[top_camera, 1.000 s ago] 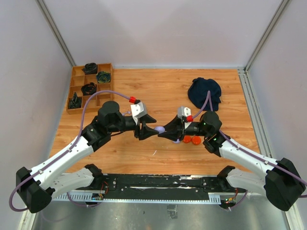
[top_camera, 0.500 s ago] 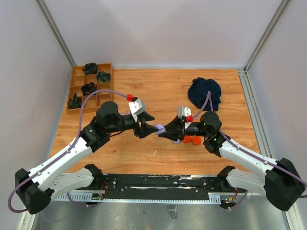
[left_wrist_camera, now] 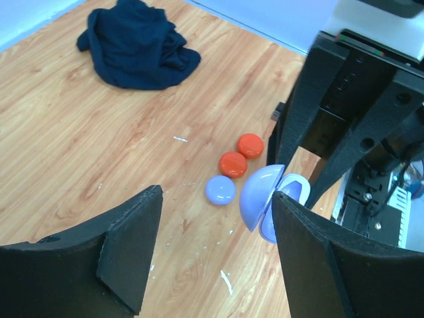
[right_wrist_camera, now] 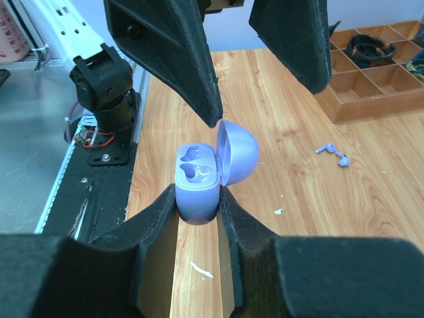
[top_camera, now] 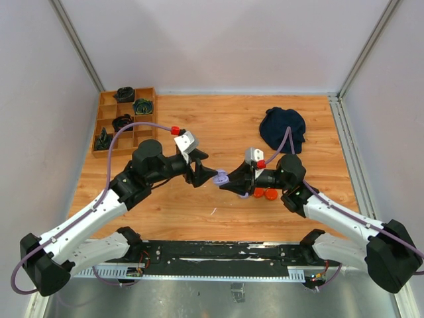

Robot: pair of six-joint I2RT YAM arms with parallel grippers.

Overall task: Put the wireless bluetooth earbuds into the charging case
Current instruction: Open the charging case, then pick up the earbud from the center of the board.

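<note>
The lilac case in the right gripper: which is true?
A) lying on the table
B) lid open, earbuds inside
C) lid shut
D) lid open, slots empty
D: the right gripper clamps the lilac case, lid up, both slots bare; lilac earbuds lie on the table.

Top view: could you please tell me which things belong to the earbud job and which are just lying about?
Job: open lilac charging case, gripped by the right hand; two lilac earbuds on the table.
Lying about: dark blue cloth; wooden tray; three round pucks.
</note>
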